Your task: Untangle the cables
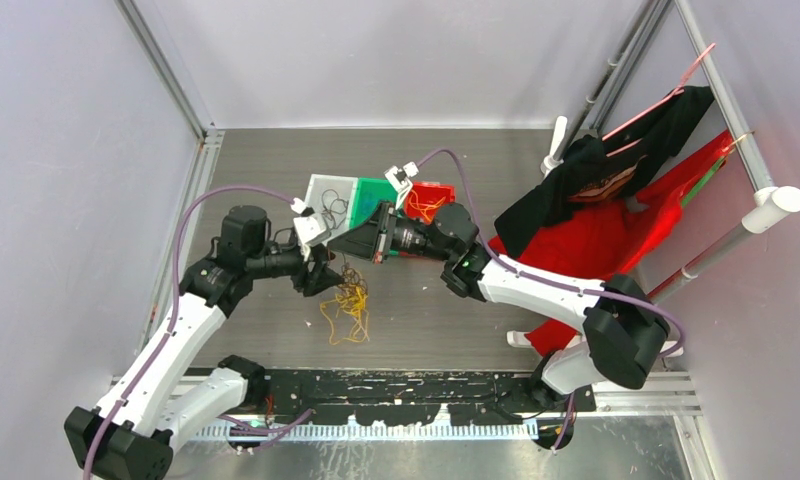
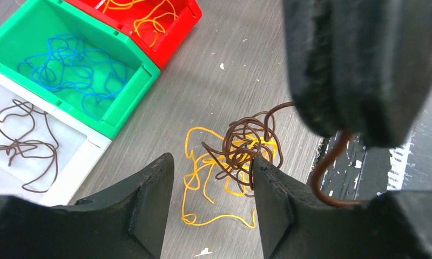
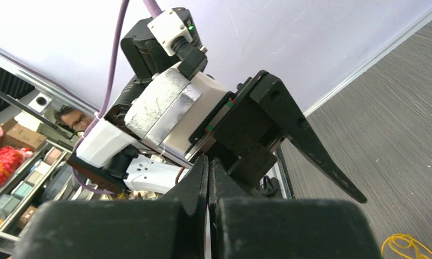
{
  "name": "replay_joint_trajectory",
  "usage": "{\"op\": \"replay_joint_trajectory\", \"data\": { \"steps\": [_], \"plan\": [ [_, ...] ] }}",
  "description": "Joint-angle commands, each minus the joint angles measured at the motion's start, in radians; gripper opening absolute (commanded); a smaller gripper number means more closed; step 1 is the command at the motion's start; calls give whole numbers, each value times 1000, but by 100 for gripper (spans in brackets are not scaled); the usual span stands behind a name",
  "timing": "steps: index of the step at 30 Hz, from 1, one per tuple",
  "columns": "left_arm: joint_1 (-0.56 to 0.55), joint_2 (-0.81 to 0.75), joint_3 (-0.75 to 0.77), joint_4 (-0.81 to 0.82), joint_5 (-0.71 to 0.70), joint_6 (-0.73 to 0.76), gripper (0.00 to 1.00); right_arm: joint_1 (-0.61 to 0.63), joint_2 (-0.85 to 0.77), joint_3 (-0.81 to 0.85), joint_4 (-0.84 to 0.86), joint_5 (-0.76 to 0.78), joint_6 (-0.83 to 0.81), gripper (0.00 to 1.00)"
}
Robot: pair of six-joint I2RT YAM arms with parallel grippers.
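A dark brown cable tangle [image 2: 246, 145] sits over yellow-orange cables [image 2: 214, 178] on the grey table; the pile also shows in the top view [image 1: 351, 305]. My left gripper [image 2: 211, 158] is open, its jaws on either side of the pile, and the brown tangle touches its right finger [image 2: 273, 199]. My right gripper [image 3: 208, 162] is shut. It hovers close above the left gripper [image 1: 326, 275], and one brown cable strand [image 2: 330, 167] runs out from under it. The pinch point itself is hidden. A yellow loop [image 3: 408, 245] shows in the right wrist view.
Three bins stand behind the pile: white [image 2: 89, 148] with a brown cable, green [image 2: 125, 102] with blue cables, red [image 2: 176, 38] with yellow-orange cables. Red and black clothes [image 1: 616, 220] hang on a rack at right. A black rail [image 1: 426, 385] runs along the near edge.
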Motion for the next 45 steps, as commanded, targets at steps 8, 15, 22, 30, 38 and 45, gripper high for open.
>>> {"op": "replay_joint_trajectory", "data": {
  "steps": [8,15,22,30,38,45],
  "plan": [
    [-1,45,26,54,144,-38,45,4,-56,46,69,-49,14,1],
    [-2,75,34,42,137,-47,7,4,-65,41,71,-58,8,5],
    [-2,25,82,-19,44,109,0,4,-122,-20,-69,-64,-92,18],
    [-2,15,217,-176,-63,390,0,-15,-262,-42,-528,-100,-415,41],
    [-2,-7,313,-240,-19,411,0,-34,-318,-10,-718,57,-573,52],
    [-2,13,430,-301,99,276,0,-28,-194,17,-484,118,-568,59]
  ]
}}
